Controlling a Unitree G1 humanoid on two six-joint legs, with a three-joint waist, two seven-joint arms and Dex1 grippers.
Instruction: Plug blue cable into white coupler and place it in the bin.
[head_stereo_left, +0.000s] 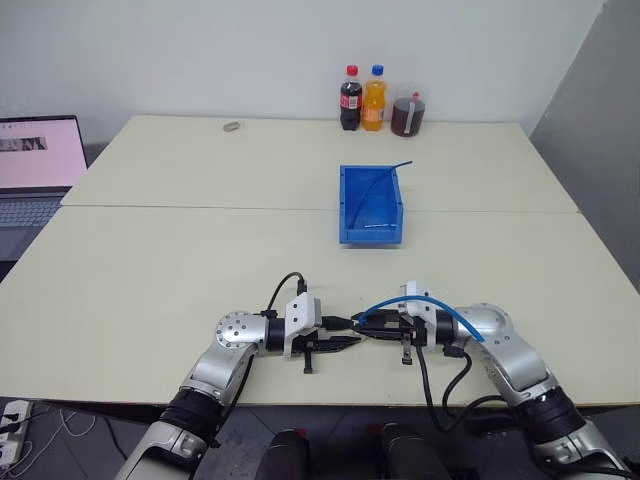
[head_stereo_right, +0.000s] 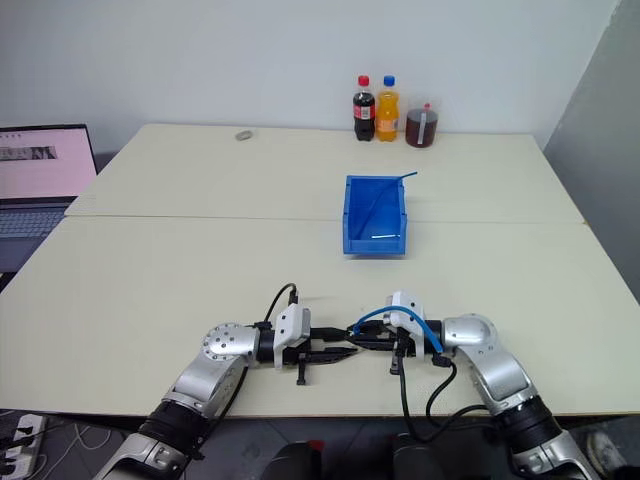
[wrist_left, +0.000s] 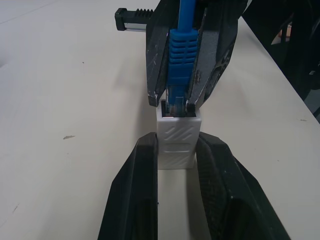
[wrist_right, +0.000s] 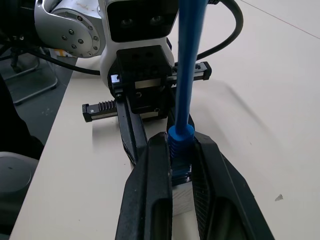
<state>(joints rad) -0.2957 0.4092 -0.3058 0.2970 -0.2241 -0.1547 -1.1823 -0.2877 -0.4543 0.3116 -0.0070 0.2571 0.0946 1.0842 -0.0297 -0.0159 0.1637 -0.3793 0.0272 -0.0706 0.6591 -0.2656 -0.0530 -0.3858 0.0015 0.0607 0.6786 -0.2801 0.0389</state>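
Observation:
Near the table's front edge my two grippers meet tip to tip. My left gripper (wrist_left: 176, 150) is shut on the white coupler (wrist_left: 176, 142), a small ribbed block held between its fingers. My right gripper (wrist_right: 181, 150) is shut on the blue cable (wrist_right: 187, 65) just behind its plug (wrist_left: 179, 55). The plug's tip sits in the coupler's open end; how deep it goes is hidden. The cable arcs back over my right wrist (head_stereo_left: 440, 305). The bin (head_stereo_left: 345, 205) stands further back, at the middle of the table.
A thin blue cable (head_stereo_left: 385, 175) lies in the bin, one end poking over its far right corner. Two bottles (head_stereo_left: 350, 98) and a cup of dark drink (head_stereo_left: 407, 115) stand at the far edge. A small grey ring (head_stereo_left: 232, 126) lies far left. A laptop (head_stereo_left: 35, 165) stands left.

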